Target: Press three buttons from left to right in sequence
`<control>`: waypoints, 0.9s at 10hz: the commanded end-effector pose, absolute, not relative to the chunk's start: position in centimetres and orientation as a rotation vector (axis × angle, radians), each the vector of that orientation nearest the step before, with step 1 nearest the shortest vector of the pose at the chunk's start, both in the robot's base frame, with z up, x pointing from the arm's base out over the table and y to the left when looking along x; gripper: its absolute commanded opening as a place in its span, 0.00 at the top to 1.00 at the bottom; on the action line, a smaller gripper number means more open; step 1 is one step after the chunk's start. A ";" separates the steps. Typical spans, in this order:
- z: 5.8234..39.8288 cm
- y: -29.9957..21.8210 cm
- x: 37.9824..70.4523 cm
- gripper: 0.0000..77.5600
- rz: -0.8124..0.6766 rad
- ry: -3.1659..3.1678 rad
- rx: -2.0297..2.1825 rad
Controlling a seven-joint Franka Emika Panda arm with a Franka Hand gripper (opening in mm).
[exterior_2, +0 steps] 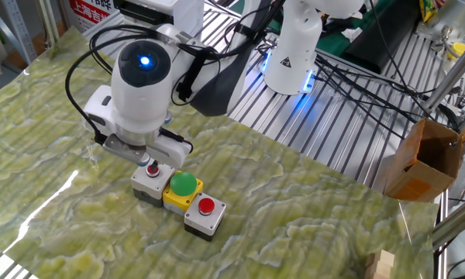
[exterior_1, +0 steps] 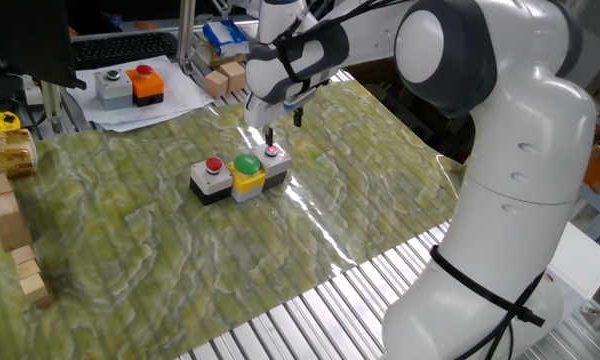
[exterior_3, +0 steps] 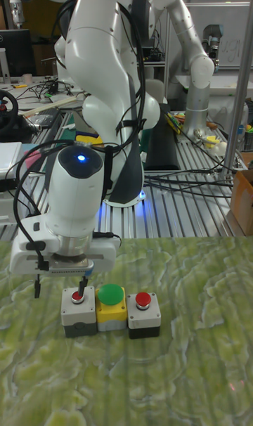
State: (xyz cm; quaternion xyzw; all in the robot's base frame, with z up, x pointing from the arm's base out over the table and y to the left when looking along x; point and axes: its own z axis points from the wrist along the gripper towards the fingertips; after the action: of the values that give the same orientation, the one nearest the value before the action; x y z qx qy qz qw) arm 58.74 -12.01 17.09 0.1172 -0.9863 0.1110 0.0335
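The three buttons are one joined row on the green mat: a grey box with a red button, a yellow box with a big green button, and an end box with a small red button. My gripper hangs over that end box, open with a wide gap between its fingers. One fingertip is down on the small red button. The other finger hangs free beside the row. The green button and the far red button are uncovered.
A separate grey box with a green button and an orange box with a red button sit on paper at the back left. Wooden blocks line the left edge. A cardboard box stands off the mat.
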 end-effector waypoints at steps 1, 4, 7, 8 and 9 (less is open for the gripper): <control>17.0 -12.0 58.6 0.00 0.351 -3.030 0.361; 17.0 -12.0 58.6 0.00 0.346 -3.034 0.360; 17.0 -12.0 58.6 0.00 0.344 -3.036 0.353; 17.0 -12.0 58.6 0.00 0.344 -3.032 0.359; 17.0 -12.0 58.6 0.00 0.346 -3.030 0.358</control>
State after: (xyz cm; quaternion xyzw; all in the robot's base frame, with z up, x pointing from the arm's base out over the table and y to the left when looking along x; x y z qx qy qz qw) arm 58.45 -11.94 16.80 0.1160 -0.9863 0.1116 0.0367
